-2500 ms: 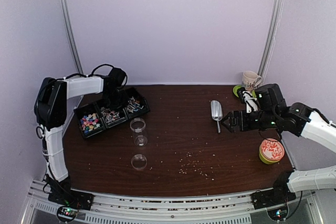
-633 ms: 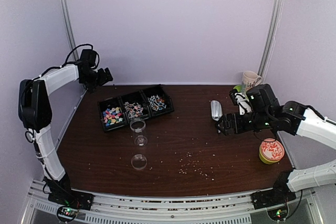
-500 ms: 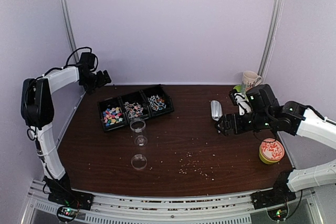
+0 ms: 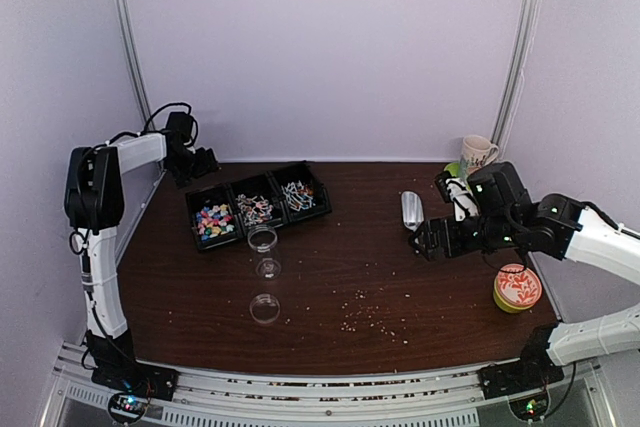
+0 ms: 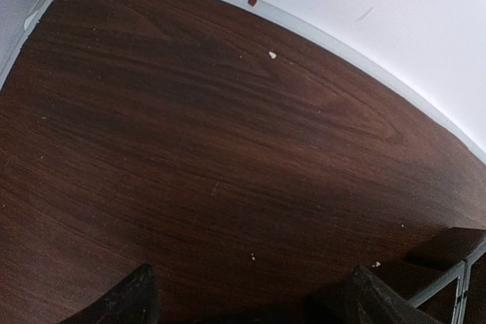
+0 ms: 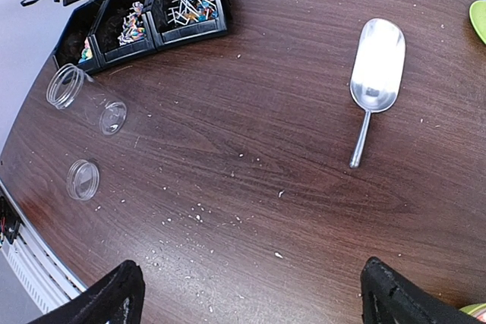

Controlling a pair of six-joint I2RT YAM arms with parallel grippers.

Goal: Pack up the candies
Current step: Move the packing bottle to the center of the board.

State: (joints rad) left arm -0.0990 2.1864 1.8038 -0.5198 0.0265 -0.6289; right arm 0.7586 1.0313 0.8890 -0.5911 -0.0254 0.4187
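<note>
Since the earliest view the black tray (image 4: 310, 215) had ended up further right on the desk (image 4: 330, 272). The left hand (image 4: 207, 161), which had been at the tray then, had left it. That hand had next risen beside the back wall and had now dropped to hover low over the far left corner, just behind the tray's left end. Its fingers (image 5: 133, 297) stood apart, with only bare wood between them in the left wrist view.

The candies (image 4: 210, 219) lay in the tray's three compartments. The brightest heap of pink, yellow and blue was in the left-end one, with striped pieces in the other two. Just in front of the tray a clear jar (image 4: 265, 250) stood upright, its mouth facing up. Its lid (image 4: 265, 307) lay flat nearer the arms, apart from it.

On the right, the right hand (image 4: 420, 243) had barely shifted. It hung over the desk beside the handle of a metal scoop (image 4: 412, 209), its fingers (image 6: 114, 294) wide apart and gripping nothing. Behind it a mug (image 4: 478, 153) stood at the back edge, and a green tin with an orange patterned top (image 4: 517, 287) sat near the right side. Pale crumbs (image 4: 368, 323) were scattered over the middle of the desk.
</note>
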